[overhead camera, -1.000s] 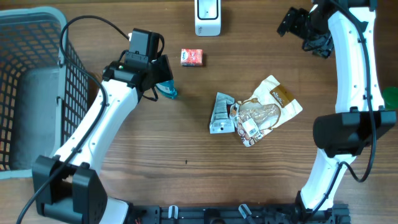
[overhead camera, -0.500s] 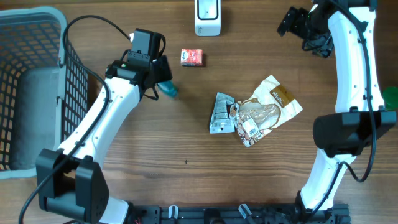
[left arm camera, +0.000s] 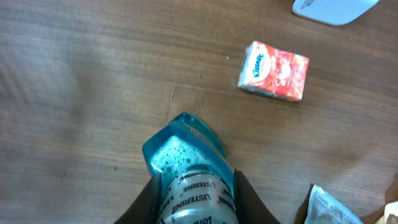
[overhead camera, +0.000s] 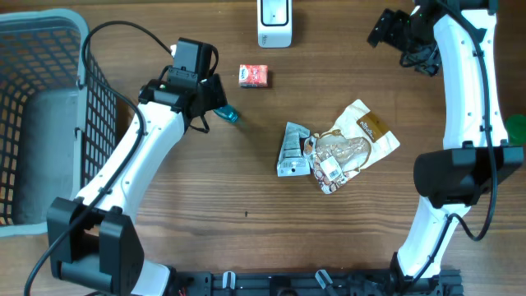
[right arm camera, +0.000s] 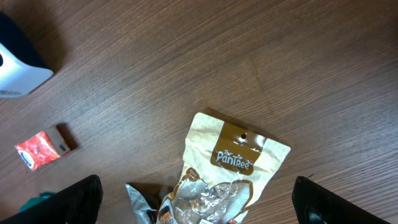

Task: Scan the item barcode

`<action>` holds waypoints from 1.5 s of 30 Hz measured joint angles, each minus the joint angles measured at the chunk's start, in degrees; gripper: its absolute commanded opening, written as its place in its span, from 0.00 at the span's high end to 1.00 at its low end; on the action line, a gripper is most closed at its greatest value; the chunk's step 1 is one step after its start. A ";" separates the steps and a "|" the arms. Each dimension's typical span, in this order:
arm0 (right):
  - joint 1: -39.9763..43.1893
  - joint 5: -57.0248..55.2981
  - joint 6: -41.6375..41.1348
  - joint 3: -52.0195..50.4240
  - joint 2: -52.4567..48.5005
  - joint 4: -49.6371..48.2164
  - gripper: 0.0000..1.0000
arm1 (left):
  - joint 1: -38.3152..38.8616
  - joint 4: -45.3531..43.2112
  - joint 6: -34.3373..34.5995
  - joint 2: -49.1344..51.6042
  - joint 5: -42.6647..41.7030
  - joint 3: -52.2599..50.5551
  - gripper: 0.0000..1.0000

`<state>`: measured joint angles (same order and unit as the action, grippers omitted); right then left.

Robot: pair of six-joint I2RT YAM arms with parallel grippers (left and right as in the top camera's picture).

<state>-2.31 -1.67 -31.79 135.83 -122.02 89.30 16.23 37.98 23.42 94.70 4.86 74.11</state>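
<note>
A small blue mouthwash bottle point(left arm camera: 186, 155) with a clear Listerine label sits between my left gripper's point(left arm camera: 194, 183) two dark fingers, which press on both its sides. From overhead its blue end point(overhead camera: 228, 115) pokes out to the right of the left gripper point(overhead camera: 215, 105). The white scanner point(overhead camera: 274, 23) stands at the table's far edge, middle. My right gripper point(overhead camera: 399, 33) hangs open high at the far right, nothing between its fingers point(right arm camera: 87, 199). Below it lies a tan Pantree pouch point(right arm camera: 233, 162).
A small red box point(overhead camera: 254, 76) lies just right of the left gripper, near the scanner. A silver packet point(overhead camera: 292, 150) and the tan pouch point(overhead camera: 357, 140) overlap mid-table. A grey wire basket point(overhead camera: 41, 107) fills the left side. Something green point(overhead camera: 516, 127) shows at the right edge.
My left gripper has closed in on the blue bottle, and the bottle's end has shifted slightly right and up. The right arm has not moved.
</note>
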 measured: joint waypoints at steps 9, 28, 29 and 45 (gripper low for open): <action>0.00 -0.33 0.00 0.00 0.00 -0.74 0.02 | 0.46 6.58 2.82 -4.61 -0.22 -0.48 0.82; 0.00 -0.33 0.00 0.00 0.00 -0.72 0.02 | 18.08 7.72 9.55 -8.85 -0.42 -0.50 0.82; 0.00 -0.33 0.00 0.00 0.00 -0.61 0.02 | 18.51 7.76 10.08 -8.59 -0.42 -0.50 0.82; 0.00 -0.33 0.00 0.00 0.00 0.02 0.02 | 19.52 8.72 35.56 -2.86 3.96 -0.48 0.82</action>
<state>-2.31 -2.00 -31.79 135.83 -122.02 89.32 35.75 46.70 58.98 91.83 8.82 73.63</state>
